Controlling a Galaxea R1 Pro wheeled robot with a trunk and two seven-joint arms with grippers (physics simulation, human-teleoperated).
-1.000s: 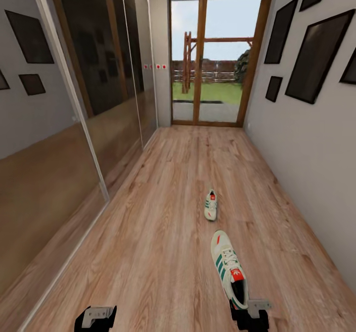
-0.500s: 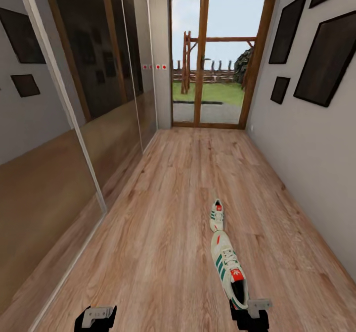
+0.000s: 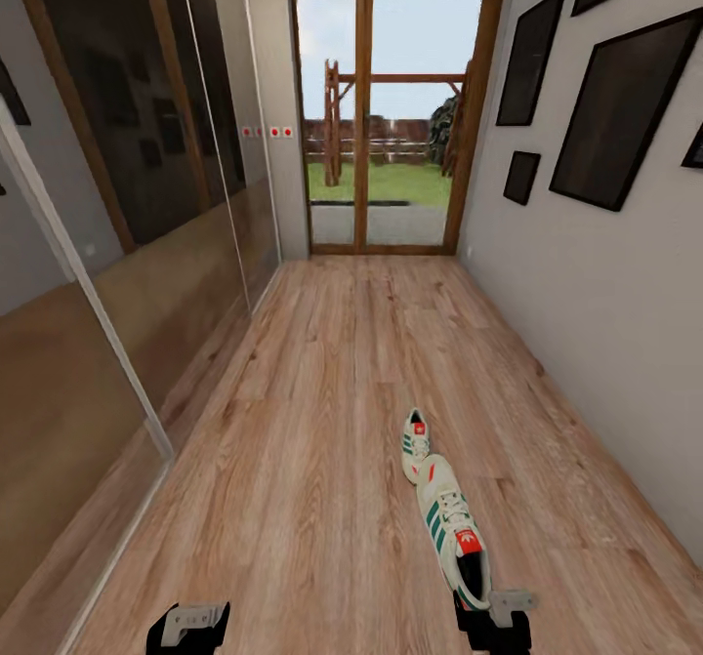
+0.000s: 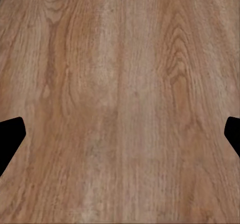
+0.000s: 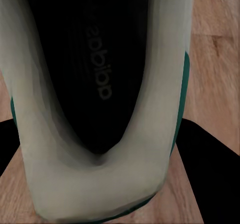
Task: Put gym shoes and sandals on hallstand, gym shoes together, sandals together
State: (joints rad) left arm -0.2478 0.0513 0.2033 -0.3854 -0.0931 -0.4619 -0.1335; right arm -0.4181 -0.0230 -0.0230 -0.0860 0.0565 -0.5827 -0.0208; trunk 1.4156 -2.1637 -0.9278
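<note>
One cream-white gym shoe (image 3: 449, 528) with green stripes hangs over the corridor floor (image 3: 322, 391), toe pointing away. My right gripper (image 3: 493, 626) is shut on its heel. In the right wrist view the shoe's heel rim (image 5: 100, 179) and dark insole sit between the black fingers (image 5: 212, 169). The second gym shoe (image 3: 415, 443) lies on the floor just beyond the held shoe's toe. My left gripper (image 3: 188, 628) hangs low at the left, open and empty, with bare planks (image 4: 120, 83) between its fingers. The sandals and the hallstand are out of view.
Mirrored sliding wardrobe doors (image 3: 146, 245) line the left wall. Dark picture frames (image 3: 610, 108) hang on the right wall. A wood-framed glass door (image 3: 391, 118) to the garden closes the corridor's far end.
The whole view has shifted as the robot rolled forward. The gym shoe on the floor now appears closer, right at the held shoe's toe. Both grippers keep their pose.
</note>
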